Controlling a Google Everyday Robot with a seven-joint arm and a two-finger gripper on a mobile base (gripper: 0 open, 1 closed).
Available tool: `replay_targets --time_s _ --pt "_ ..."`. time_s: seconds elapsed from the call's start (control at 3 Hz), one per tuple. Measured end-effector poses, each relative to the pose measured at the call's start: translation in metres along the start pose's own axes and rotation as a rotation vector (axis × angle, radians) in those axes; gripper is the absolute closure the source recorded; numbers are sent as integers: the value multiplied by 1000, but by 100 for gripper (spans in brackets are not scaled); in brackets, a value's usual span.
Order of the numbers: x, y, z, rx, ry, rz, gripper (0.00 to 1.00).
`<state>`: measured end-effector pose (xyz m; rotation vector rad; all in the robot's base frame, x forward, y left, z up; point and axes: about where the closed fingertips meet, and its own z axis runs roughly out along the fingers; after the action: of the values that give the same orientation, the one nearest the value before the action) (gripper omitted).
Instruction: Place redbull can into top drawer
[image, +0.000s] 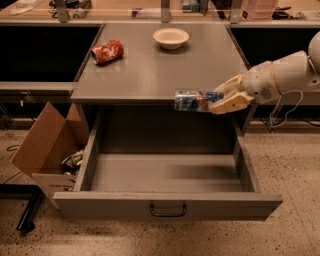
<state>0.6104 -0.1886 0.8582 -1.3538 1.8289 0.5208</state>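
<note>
**Grey, blue and cream**

The cream end effector (214, 101), by the grey worktop's (150, 70) front right corner, holds the blue and silver redbull can (191, 100). The top drawer (100, 206) is grey, its handle (168, 210) dark.
</note>
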Motion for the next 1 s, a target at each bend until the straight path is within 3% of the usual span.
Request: replay_targets --time_s 0.33,1.0 --pt "0 0 0 0 0 0 100" --pt "60 38 40 13 135 -50 100"
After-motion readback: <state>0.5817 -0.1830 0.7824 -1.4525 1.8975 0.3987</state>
